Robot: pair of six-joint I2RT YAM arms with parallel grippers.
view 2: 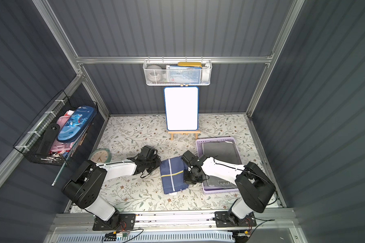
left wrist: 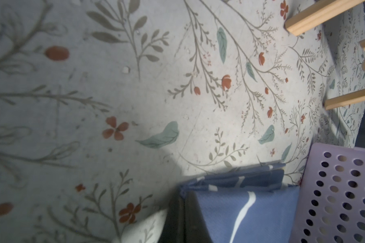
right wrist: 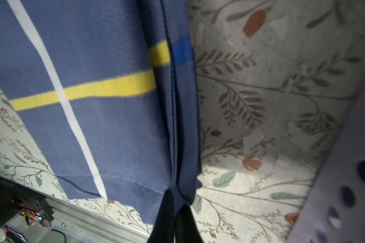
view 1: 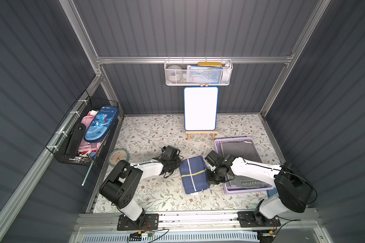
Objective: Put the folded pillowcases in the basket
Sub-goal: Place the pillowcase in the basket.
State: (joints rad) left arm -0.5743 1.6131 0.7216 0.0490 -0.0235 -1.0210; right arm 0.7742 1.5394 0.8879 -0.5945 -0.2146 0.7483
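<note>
The folded pillowcase (view 1: 193,176) (view 2: 172,175) is blue with a white and a yellow stripe and lies flat on the flowered table, just left of the basket. The basket (view 1: 249,191) (view 2: 219,191) is shallow, pale lilac and perforated, and holds dark grey folded cloth (view 1: 239,150). My left gripper (view 1: 181,163) (left wrist: 182,202) is shut on the pillowcase's far left corner. My right gripper (view 1: 208,175) (right wrist: 174,199) is shut on the pillowcase's (right wrist: 93,126) right edge, beside the basket's wall (right wrist: 346,168). The basket's holed wall (left wrist: 335,199) also shows in the left wrist view, behind the pillowcase (left wrist: 251,210).
A whiteboard on a wooden easel (view 1: 200,108) stands behind the pillowcase. A round clock (view 1: 118,157) lies at the table's left edge. A black wire basket (view 1: 80,134) hangs on the left wall and a white mesh basket (view 1: 198,73) on the back rail.
</note>
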